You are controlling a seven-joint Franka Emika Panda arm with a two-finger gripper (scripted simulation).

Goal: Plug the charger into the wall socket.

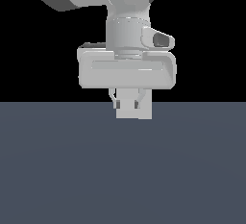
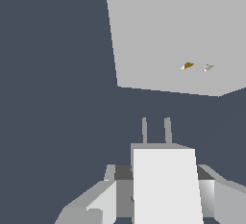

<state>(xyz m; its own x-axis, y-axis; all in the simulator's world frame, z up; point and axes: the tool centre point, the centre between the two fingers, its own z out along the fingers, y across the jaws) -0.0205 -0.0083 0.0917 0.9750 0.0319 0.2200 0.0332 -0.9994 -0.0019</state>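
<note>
Gripping the charger, the end effector hangs in the upper middle of the exterior view, its two fingers closed narrowly against the charger's sides. From that camera the arm comes down from the top edge of the frame, wrist vertical, with the wide flat hand body level and the fingers pointing straight down. One socket is seen: an off-white block whose lower part shows below the fingertips, right at the line where the black background meets the dark blue-grey counter. Whether it touches the counter cannot be told.

From the wrist view the charger fills the lower centre of the frame between the end effector's finger pads, and two thin grey prongs stick out of its far end, side by side. Beyond them, in the upper right of that frame, lies the socket, a large flat off-white panel with two small holes, one orange-brown and one paler. Prongs and socket are apart, with dark counter showing between them.
</note>
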